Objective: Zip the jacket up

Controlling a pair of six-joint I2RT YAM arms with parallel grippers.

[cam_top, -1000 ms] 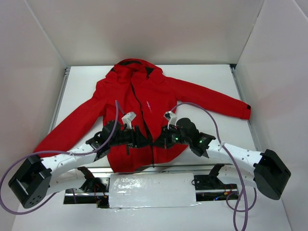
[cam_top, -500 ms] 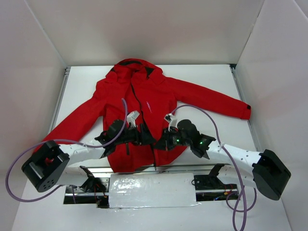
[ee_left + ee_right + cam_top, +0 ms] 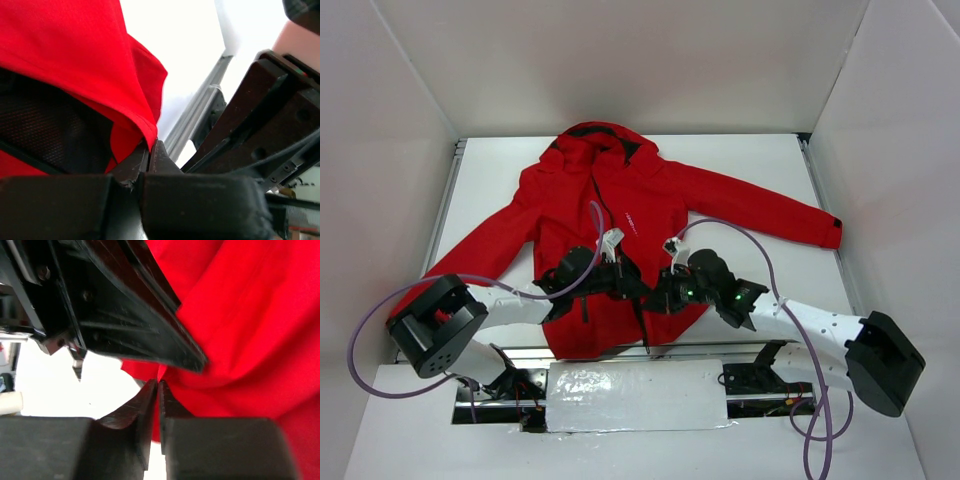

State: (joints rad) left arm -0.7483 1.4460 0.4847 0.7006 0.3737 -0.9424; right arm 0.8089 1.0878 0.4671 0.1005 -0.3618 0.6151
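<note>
The red jacket [image 3: 582,205] lies spread flat on the white table, hood at the far end and front opening running down the middle. Both grippers meet at the lower front by the opening. My left gripper [image 3: 634,289] is shut on the red hem edge [image 3: 148,131], with the dark mesh lining [image 3: 45,135] showing beside it. My right gripper [image 3: 656,297] has its jaws almost together, a thin red fold [image 3: 161,374] pinched at the tips. The jacket [image 3: 250,315] fills much of the right half of the right wrist view. The zip slider is hidden.
The table's metal front rail [image 3: 192,117] runs just past the hem. A white padded block [image 3: 635,395] sits at the near edge between the arm bases. White walls enclose the table. The two gripper bodies [image 3: 125,310] are crowded against each other.
My left arm swung right toward the jacket's middle opening, and its jaws went from open to shut on the hem. The right arm barely shifted.
</note>
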